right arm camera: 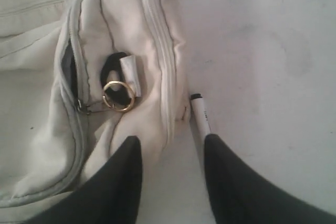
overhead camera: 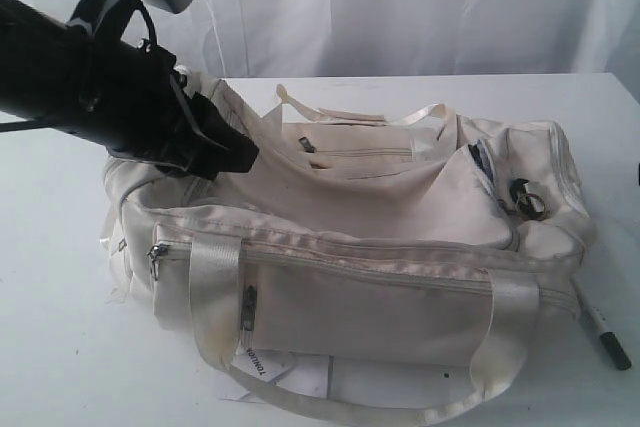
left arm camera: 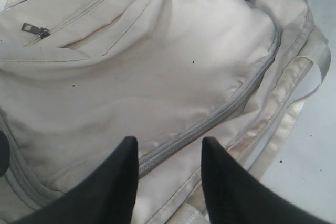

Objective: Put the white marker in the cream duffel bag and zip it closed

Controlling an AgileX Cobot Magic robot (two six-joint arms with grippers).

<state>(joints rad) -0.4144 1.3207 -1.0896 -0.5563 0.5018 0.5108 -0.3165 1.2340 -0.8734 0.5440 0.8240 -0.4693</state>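
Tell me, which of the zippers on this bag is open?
The main top zipper of the cream duffel bag: it gapes beside the gold ring, showing a dark gap. The front pocket zipper and the far pocket zipper look shut.

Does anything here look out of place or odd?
The white marker lies on the table outside the cream duffel bag, by its end, while the top zipper looks mostly closed, gaping only near that end.
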